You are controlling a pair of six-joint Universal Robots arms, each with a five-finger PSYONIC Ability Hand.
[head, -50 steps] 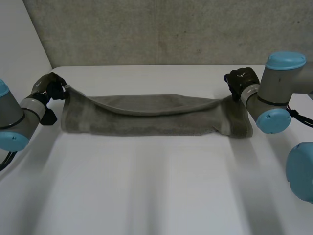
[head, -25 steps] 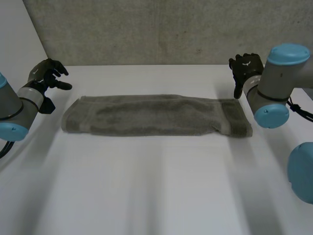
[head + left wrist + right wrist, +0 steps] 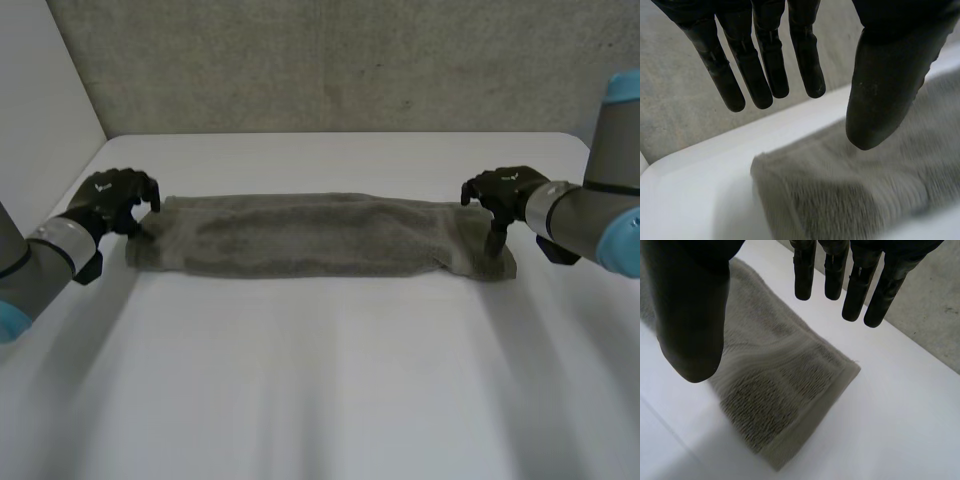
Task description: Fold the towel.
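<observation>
Towel (image 3: 320, 235) flat, ends under left robot hand (image 3: 118, 196), right robot hand (image 3: 508, 190).

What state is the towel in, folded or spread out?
Folded lengthwise, lying flat: the towel is a narrow strip with stacked layers at its ends.

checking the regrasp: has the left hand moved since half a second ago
Yes. The black left hand has moved a short way across to the left end of the folded grey terry towel, fingers open.

White table (image 3: 330, 380) — grey folded towel (image 3: 310, 235) lying flat on it
</observation>
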